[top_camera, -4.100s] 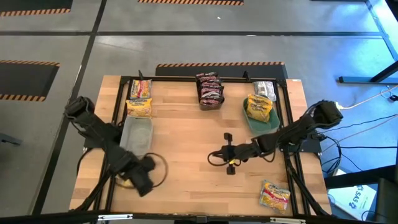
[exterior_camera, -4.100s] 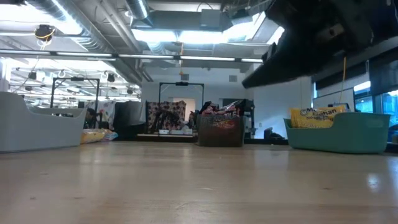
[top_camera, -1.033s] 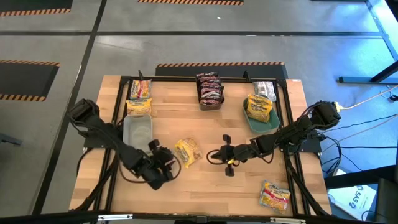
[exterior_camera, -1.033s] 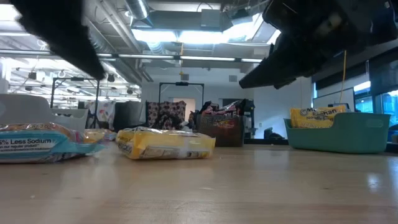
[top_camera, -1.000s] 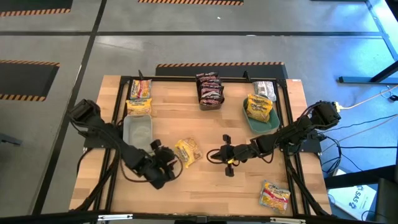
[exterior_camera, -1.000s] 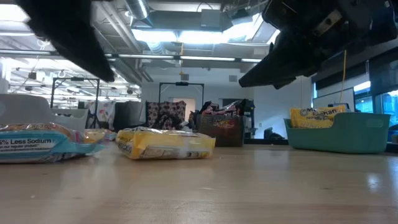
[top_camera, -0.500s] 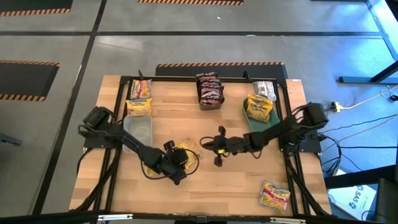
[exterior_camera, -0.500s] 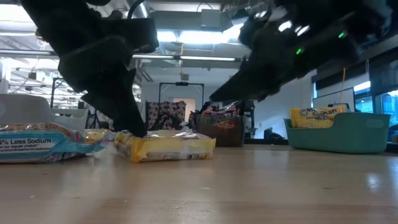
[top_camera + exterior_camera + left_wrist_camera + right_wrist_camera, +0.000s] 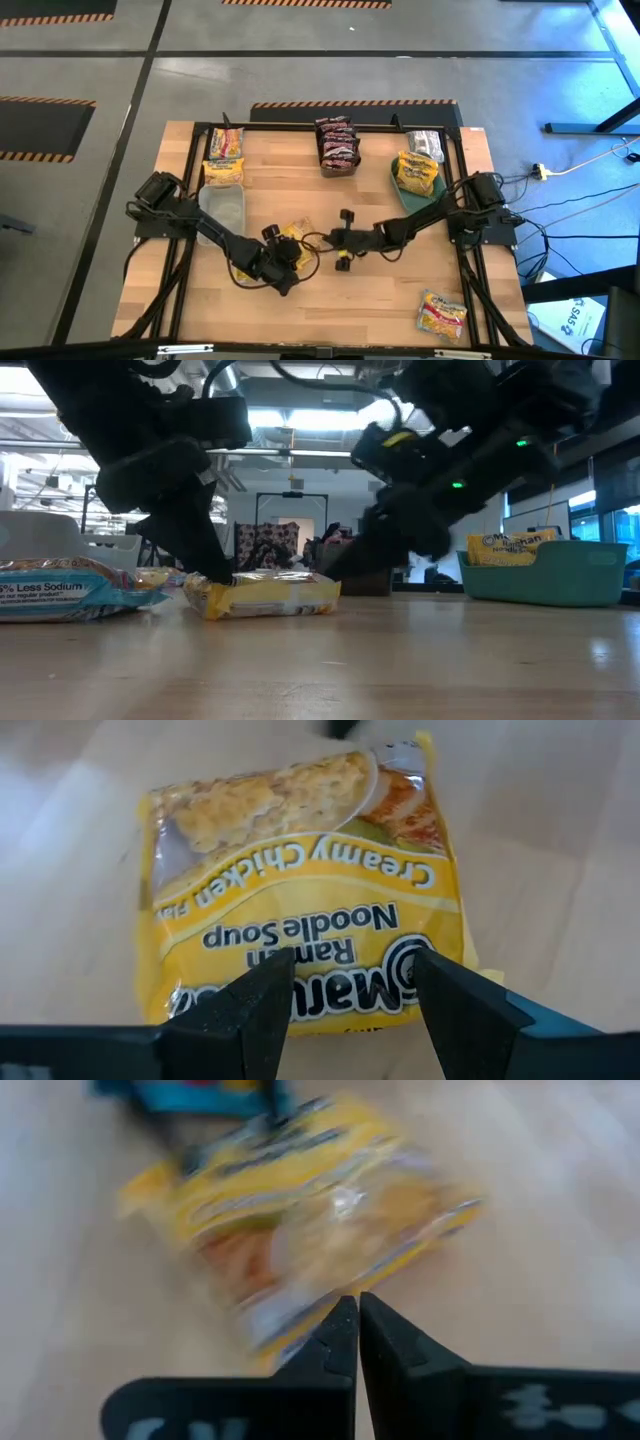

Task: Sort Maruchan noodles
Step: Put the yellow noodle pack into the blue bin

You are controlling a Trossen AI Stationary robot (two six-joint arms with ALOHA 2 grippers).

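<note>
Both arms have closed in on the middle of the table [image 9: 400,290] since a second ago: the left arm has reached in from its side, and the right arm has stretched across toward the same spot. Sorting is part done, with packets already in the dark bin [image 9: 338,160] and the green dish [image 9: 410,197], and 1 yellow packet [image 9: 441,314] waiting near the front right corner. The step in hand looks like a pickup of the Creamy Chicken packet [image 9: 300,910], which lies flat on the wood near the table's centre. The left gripper [image 9: 352,995] hangs low over that packet's end, fingers apart and straddling the printed face, clamping nothing yet. The right gripper [image 9: 350,1342] points at the packet's opposite edge, fingers pressed together and empty. Next, the left gripper probably needs to settle and pinch the packet.
</note>
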